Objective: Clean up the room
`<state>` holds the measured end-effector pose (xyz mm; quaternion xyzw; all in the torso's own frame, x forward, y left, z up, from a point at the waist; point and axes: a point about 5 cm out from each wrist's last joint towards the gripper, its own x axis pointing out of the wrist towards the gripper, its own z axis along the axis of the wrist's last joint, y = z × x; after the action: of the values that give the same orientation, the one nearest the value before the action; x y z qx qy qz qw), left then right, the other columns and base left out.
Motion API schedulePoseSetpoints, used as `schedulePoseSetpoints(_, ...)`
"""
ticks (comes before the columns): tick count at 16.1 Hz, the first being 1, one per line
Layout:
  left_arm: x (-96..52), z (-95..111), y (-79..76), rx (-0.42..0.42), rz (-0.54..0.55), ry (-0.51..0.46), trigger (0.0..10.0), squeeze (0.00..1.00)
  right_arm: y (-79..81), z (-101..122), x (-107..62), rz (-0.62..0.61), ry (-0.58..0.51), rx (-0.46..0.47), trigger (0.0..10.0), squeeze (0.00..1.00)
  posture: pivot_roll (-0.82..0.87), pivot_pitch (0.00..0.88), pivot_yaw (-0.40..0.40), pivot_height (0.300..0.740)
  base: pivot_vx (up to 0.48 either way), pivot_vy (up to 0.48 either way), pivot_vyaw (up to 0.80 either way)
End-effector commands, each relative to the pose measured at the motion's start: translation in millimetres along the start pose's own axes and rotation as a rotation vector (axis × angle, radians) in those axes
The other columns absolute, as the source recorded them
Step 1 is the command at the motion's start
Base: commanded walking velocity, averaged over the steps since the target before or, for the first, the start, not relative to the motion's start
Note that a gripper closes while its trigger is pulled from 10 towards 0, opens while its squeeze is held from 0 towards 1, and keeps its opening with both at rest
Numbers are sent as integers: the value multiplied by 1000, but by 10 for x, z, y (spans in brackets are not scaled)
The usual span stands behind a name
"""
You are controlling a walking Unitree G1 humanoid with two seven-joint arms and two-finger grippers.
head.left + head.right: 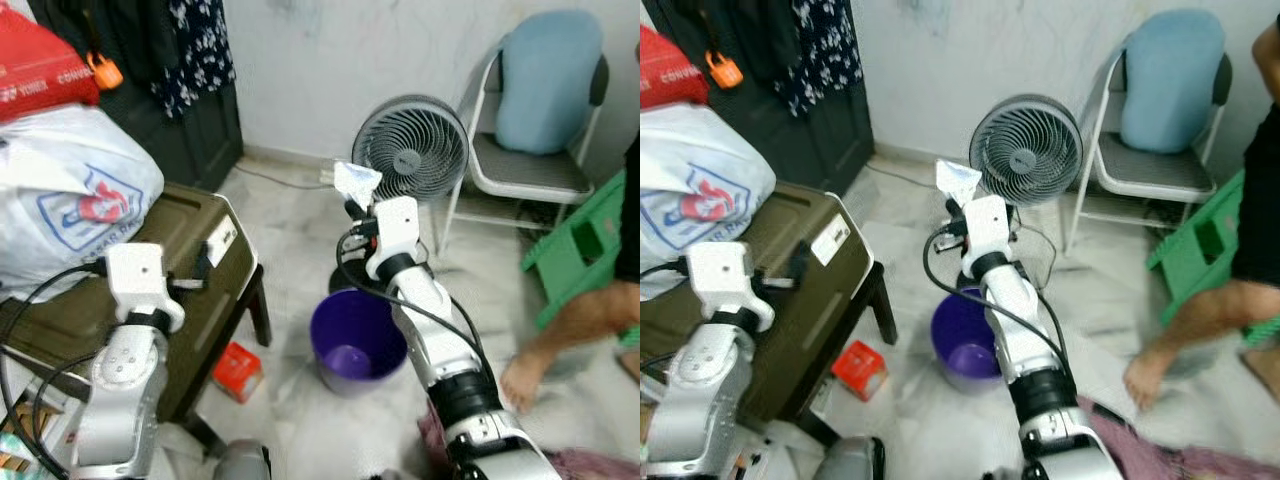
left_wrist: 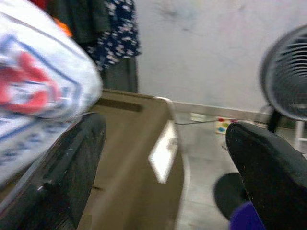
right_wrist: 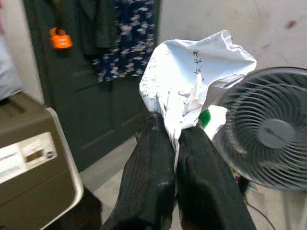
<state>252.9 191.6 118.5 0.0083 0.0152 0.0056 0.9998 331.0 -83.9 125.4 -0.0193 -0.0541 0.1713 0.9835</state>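
Observation:
My right gripper (image 3: 176, 136) is shut on a crumpled white paper with print (image 3: 192, 79), held up in front of the grey fan (image 1: 412, 147). That paper (image 1: 356, 181) sits higher than the purple bucket (image 1: 357, 340) on the floor and a little beyond it. The bucket is empty. My left gripper (image 2: 163, 158) is open with nothing between its fingers (image 2: 72, 163), raised beside the olive case (image 1: 190, 270).
A white plastic bag (image 1: 70, 190) and a red bag lie on the olive case. A small red box (image 1: 237, 370) lies on the floor by the table leg. A person's bare foot (image 1: 530, 375), a green stool (image 1: 585, 240) and a chair with a blue cushion (image 1: 545, 80) stand at right.

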Motion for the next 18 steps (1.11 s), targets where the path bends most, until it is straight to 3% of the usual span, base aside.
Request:
schedulePoseSetpoints(1, -12, 26, -36, -12, -35, -7, 10000, 0, -41, 17, -1, -20, -5, 6, 10000, 0, 92, 68, -30, 740, 0, 0, -800)
schedulePoseSetpoints(9, -33, 13, -101, -27, -41, -6, 10000, 0, -24, 37, -15, -8, -21, 9, 10000, 0, 84, 65, -36, 740, 279, 253, -68)
schedulePoseSetpoints(13, -30, 13, -98, -25, -11, -6, 10000, 0, -1, 54, -4, 8, -29, 1, 10000, 0, 84, 71, -36, 740, 0, 64, 0)
schedulePoseSetpoints(18, 7, 59, -60, -12, -1, -23, 10000, 0, 16, 34, -17, 6, -25, 2, 10000, 0, 87, 74, -29, 740, 0, 0, 564)
